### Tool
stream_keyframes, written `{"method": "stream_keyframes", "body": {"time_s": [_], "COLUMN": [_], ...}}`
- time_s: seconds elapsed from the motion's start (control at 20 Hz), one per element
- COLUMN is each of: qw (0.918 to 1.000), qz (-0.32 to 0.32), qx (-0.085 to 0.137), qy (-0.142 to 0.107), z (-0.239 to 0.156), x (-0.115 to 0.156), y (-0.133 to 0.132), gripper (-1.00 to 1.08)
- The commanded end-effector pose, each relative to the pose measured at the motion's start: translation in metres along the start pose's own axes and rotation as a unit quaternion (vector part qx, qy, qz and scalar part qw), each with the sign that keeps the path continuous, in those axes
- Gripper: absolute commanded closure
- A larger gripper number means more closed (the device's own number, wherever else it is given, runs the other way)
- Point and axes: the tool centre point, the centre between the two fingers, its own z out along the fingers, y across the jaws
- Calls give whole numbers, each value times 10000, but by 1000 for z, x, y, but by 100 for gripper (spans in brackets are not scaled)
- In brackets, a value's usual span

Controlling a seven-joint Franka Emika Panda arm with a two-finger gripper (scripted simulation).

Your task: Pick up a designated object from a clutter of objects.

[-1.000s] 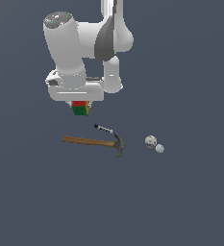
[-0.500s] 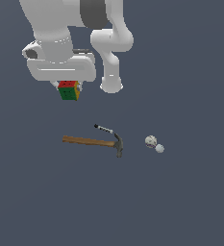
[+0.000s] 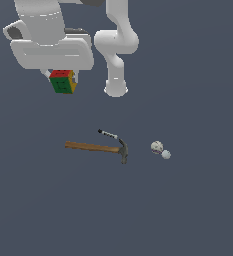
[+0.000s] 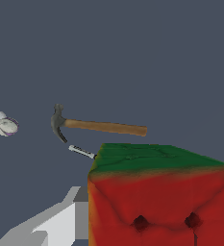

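Observation:
The coloured cube point(image 3: 63, 82), with red, green and yellow gridded faces, hangs in my gripper point(image 3: 62, 80) high above the floor, at the exterior view's upper left. The gripper is shut on it; the fingers are mostly hidden behind the hand and the cube. In the wrist view the cube point(image 4: 161, 197) fills the near part of the picture, red and green faces showing, with one finger point(image 4: 60, 223) beside it. The rest of the clutter lies far below and to the exterior view's right of the cube.
On the floor lie a wooden-handled claw hammer point(image 3: 99, 148), a thin black-and-white marker point(image 3: 108, 134) just behind its head, and two small whitish balls point(image 3: 160, 149) to the exterior view's right. They also show in the wrist view: hammer point(image 4: 99, 126), marker point(image 4: 82, 152), balls point(image 4: 4, 124).
My gripper has risen with the cube in it and moved toward the exterior view's left. The hammer, marker and balls have not moved.

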Motion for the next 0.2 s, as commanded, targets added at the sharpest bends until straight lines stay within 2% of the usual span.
{"method": "stream_keyframes", "body": {"time_s": [0.0,0.15], "qw": [10000,10000], "qz": [-5,-5], "qx": [-1,-1], "qy": [5,5], "z": [-6,-8], "x": [1,2], "y": [1,2], "gripper": [108,108]}}
